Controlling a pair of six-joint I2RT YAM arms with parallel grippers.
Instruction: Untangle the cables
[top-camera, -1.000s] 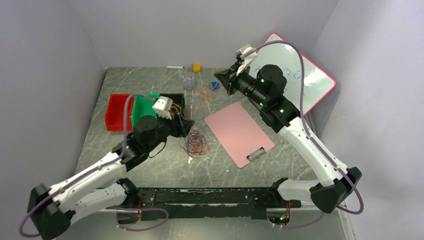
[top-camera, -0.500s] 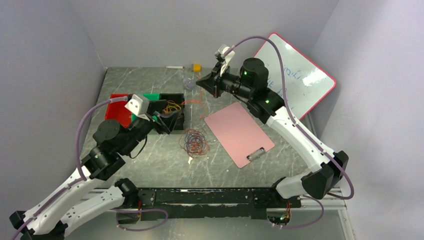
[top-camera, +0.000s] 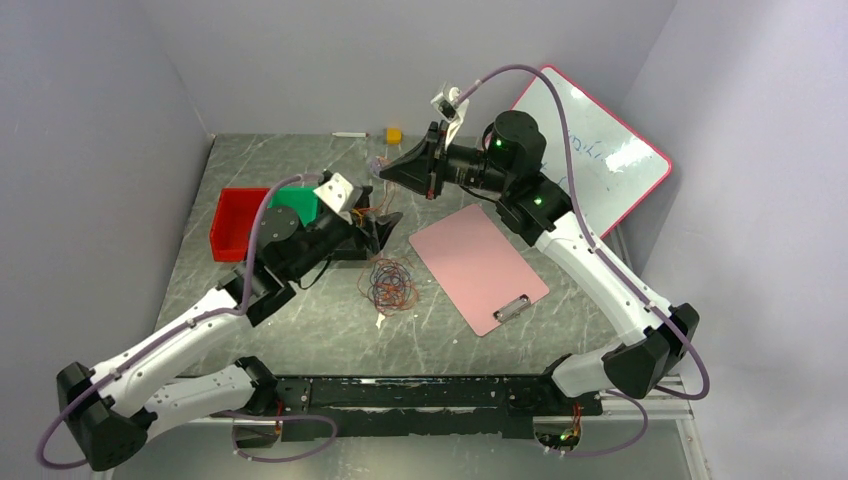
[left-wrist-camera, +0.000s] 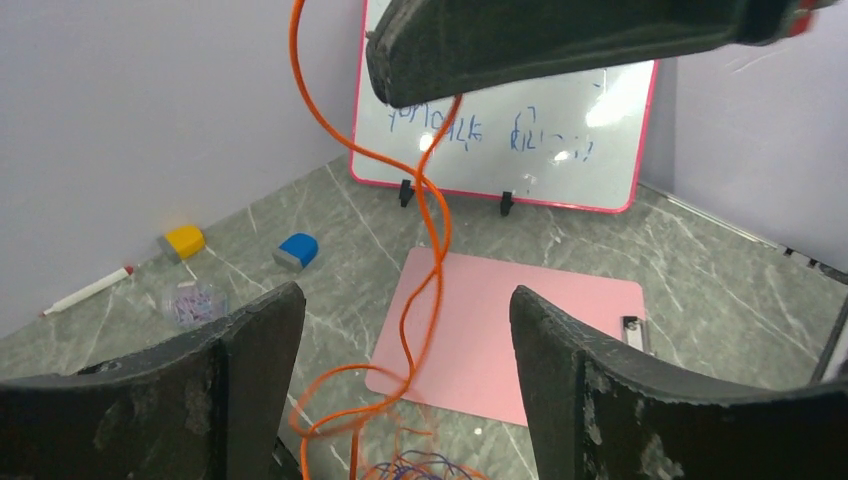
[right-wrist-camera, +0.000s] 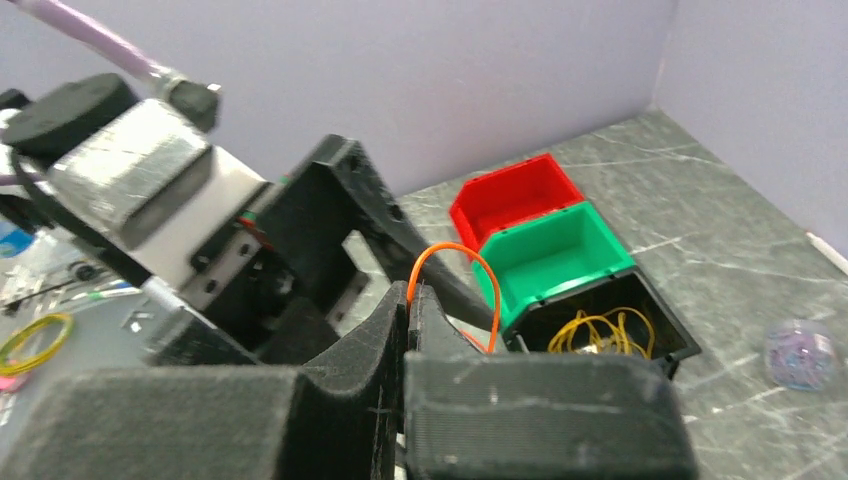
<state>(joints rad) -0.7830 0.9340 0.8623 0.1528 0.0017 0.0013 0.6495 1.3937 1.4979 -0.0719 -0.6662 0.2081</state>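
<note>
With one yellow cable (right-wrist-camera: 595, 332) in the black bin (right-wrist-camera: 650, 305), our right claw (right-wrist-camera: 408, 295) clamps the orange cable (left-wrist-camera: 425, 200), our left claw (left-wrist-camera: 405, 295) stands apart, and the knot (top-camera: 390, 283) is not yet undone.

We see a grey marbled table (top-camera: 300, 330) with three small bins in a row on its left side, touching one another: a red bin (top-camera: 235, 220) leftmost, a green bin (top-camera: 298, 203) next and a black bin (right-wrist-camera: 668, 312) on the right. Right of centre lies a pink clipboard (top-camera: 478, 265), its metal clip at the near end, and beyond it a pink-framed whiteboard (top-camera: 600, 150) with blue writing stands at the far right. Near the far wall we find a white marker (top-camera: 349, 134), a yellow block (top-camera: 395, 134), a small clear pot (left-wrist-camera: 194, 300) of purple bits and a blue eraser (left-wrist-camera: 297, 250).
</note>
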